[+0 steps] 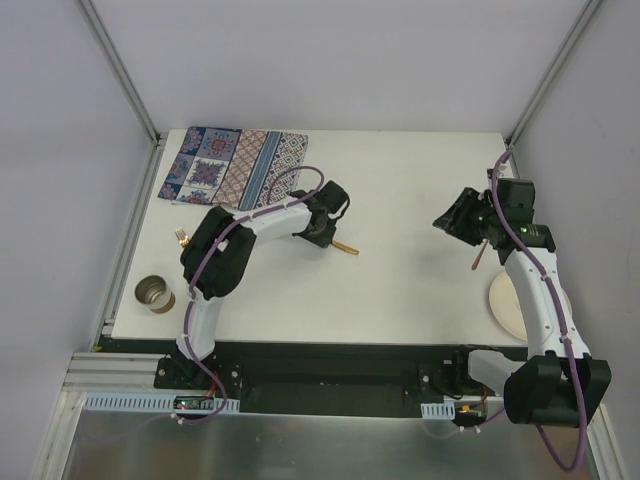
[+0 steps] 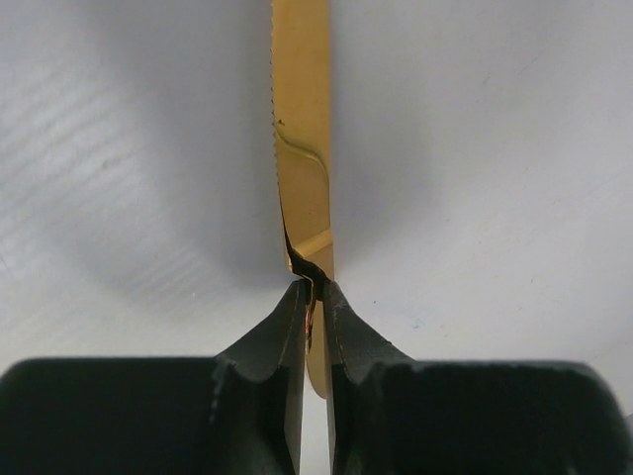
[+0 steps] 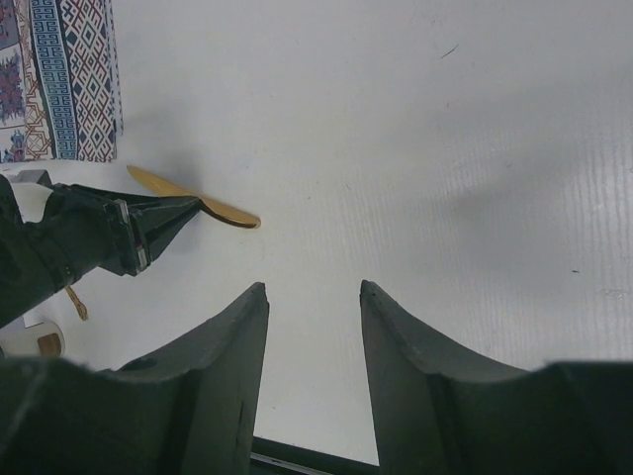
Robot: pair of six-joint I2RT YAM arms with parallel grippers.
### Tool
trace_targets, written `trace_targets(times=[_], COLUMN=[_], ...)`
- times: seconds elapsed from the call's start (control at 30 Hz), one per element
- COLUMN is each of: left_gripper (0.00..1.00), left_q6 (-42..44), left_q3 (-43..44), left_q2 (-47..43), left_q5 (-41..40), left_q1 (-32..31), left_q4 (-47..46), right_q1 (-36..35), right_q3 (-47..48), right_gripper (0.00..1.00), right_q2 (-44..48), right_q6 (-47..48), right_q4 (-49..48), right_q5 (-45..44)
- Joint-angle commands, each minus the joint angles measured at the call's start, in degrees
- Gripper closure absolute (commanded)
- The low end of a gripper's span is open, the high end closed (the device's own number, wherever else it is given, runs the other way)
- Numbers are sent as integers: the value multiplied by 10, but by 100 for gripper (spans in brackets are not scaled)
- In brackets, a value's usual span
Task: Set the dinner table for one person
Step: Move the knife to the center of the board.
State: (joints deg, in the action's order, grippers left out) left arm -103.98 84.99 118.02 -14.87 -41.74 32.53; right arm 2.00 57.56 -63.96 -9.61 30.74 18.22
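White, plain: dinner table, grey metal rails. Blue, red and white: placemat, far left, with square medallion panels on its left part and diamond lattice with key-border stripes on its right. Gold: knife, fork. Dull silver, brownish inside: can, near left. Cream: plate, near right. Black: left gripper, right gripper. White with black joints and purple cables: left arm, right arm.

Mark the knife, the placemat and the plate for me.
knife (image 2: 302, 139): left wrist view, middle of the visible gold length.
placemat (image 1: 235, 165): top external view, centre of the cloth.
plate (image 1: 503, 302): top external view, bare left part.
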Motion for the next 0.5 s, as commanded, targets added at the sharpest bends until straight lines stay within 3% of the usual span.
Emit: trace_targets(times=[0.0, 0.47], left_gripper=[100, 100], left_q6=[162, 438], left_q3=[38, 139], left_q2=[33, 83], left_q5=[26, 99], left_q1=[33, 45], left_q4=[55, 84], right_q1=[5, 5], right_q3=[16, 19], right_gripper=[55, 55], right_q2=[4, -3], right_q6=[-9, -23], right_q4=[-9, -24], right_q5=[6, 3])
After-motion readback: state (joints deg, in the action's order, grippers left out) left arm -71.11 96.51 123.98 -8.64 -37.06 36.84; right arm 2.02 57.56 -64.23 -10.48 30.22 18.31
